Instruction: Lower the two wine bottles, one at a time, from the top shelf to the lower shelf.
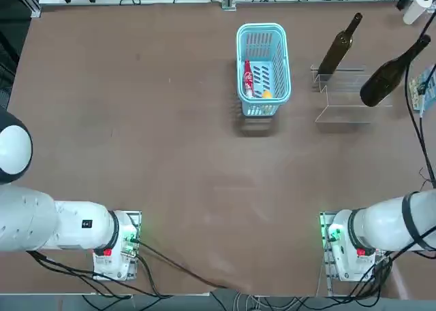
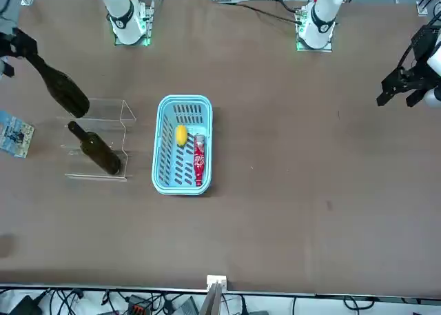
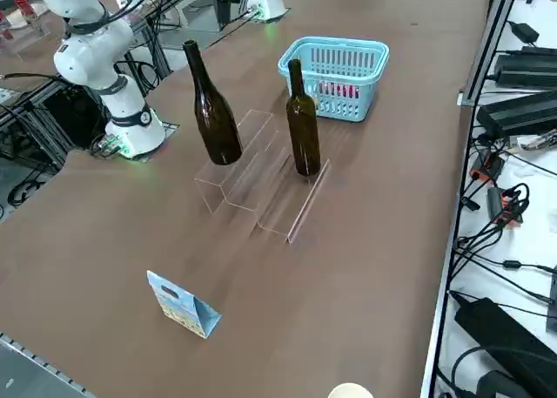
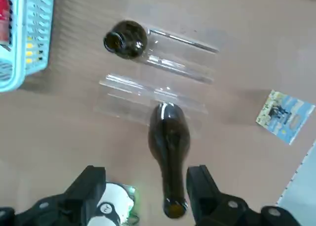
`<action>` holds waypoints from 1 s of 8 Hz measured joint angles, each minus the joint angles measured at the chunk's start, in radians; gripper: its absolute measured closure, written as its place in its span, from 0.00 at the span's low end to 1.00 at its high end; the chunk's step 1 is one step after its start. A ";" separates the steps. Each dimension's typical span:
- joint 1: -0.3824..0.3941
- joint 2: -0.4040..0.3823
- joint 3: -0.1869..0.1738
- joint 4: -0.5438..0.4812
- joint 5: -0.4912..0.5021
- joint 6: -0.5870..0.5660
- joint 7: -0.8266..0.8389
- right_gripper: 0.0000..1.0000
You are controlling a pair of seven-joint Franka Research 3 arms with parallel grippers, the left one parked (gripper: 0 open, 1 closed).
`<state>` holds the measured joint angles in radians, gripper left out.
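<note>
1. My right gripper [image 4: 145, 189] hangs spread wide, empty, above one dark olive-brown glass bottle [image 4: 169, 147] on the clear acrylic stand's top shelf [image 3: 228, 173].
2. The other matching bottle [image 3: 303, 124] stands on the lower shelf [image 3: 291, 205].

A plain brown table [image 1: 157, 154] carries everything. Toward its far right stands a clear acrylic stepped stand [image 3: 252, 167], nearly invisible but for its pale edges. One dark wine bottle [image 3: 211, 111] stands upright on the stand's top shelf [image 3: 233, 158], the nearer level; a second wine bottle [image 3: 303, 124] stands upright on the lower shelf [image 3: 291, 198], the farther level. Just left of the stand sits a light-blue plastic basket [image 1: 263, 69], its long side running near to far. To the right of the stand a small blue printed card [image 3: 181, 305] stands folded on the table, apart from the stand.
</note>
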<state>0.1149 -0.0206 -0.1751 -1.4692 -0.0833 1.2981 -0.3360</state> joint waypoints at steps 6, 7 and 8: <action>-0.002 -0.089 -0.066 -0.180 -0.009 0.038 -0.027 0.06; -0.002 -0.098 -0.068 -0.206 -0.010 0.048 -0.027 0.06; -0.002 -0.109 -0.071 -0.234 -0.010 0.063 -0.027 0.06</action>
<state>0.1130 -0.1296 -0.2456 -1.7029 -0.0938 1.3614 -0.3627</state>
